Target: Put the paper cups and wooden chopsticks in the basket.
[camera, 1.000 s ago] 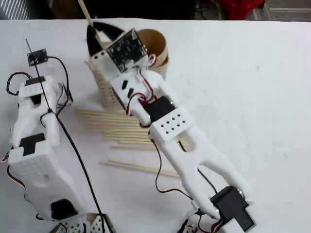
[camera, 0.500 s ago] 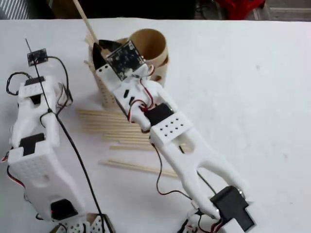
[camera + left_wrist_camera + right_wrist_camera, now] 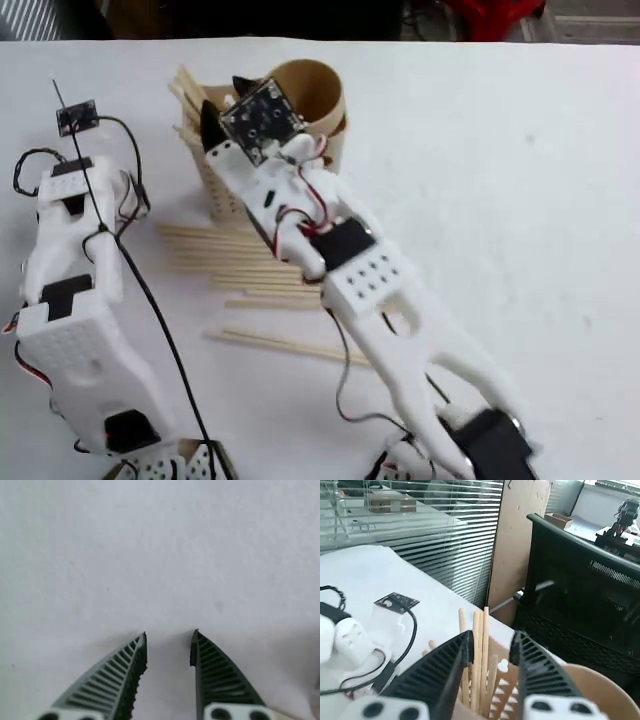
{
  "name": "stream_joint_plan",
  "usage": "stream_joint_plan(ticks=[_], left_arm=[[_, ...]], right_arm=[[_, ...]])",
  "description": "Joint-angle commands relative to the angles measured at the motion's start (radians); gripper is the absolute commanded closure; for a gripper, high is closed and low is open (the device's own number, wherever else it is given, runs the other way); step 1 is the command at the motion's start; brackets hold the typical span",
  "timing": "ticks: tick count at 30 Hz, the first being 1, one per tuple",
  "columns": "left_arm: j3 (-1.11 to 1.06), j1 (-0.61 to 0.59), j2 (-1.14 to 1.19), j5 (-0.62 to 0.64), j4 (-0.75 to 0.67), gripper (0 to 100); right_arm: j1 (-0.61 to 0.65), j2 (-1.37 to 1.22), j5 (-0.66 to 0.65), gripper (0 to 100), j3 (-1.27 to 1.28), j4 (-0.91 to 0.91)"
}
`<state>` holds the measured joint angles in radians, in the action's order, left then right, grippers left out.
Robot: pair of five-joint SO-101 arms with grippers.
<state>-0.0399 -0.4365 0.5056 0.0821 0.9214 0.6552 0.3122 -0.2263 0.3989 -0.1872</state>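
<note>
Over the cream slotted basket [image 3: 222, 190], your right pincer [image 3: 490, 641] stands narrowly parted, gripping nothing. Pale wooden chopsticks [image 3: 232, 256] lie on the white surface [image 3: 520, 180] just beside it. They look light, stiff and likely to roll, so pinch one mid-length. Your left pincer [image 3: 169, 641] is narrowly open.

We see a cream basket [image 3: 218, 185] with little holes. Some standing chopsticks [image 3: 188, 90] lean up out of it. A brown paper cup [image 3: 315, 90] touches it. Loose chopsticks [image 3: 230, 262] lie flat on the white worktop [image 3: 520, 180] beside the basket.
</note>
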Motion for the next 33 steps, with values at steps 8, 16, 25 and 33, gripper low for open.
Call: stream_joint_plan(ticks=[8,16,25,33], left_arm=[[0.009,0.010,-0.008,-0.003,-0.015,84],[0.009,0.012,-0.008,-0.003,-0.015,84],[0.009,0.012,-0.008,-0.003,-0.015,84],[0.009,0.012,-0.008,-0.003,-0.015,84]], right_arm=[[0.047,0.404,-0.229,78.2,-0.011,-0.967],[0.117,0.317,-0.511,82.2,0.245,-1.110],[0.148,0.127,-0.580,82.1,0.519,-0.774],[0.151,0.013,-0.577,82.2,0.520,-0.722]])
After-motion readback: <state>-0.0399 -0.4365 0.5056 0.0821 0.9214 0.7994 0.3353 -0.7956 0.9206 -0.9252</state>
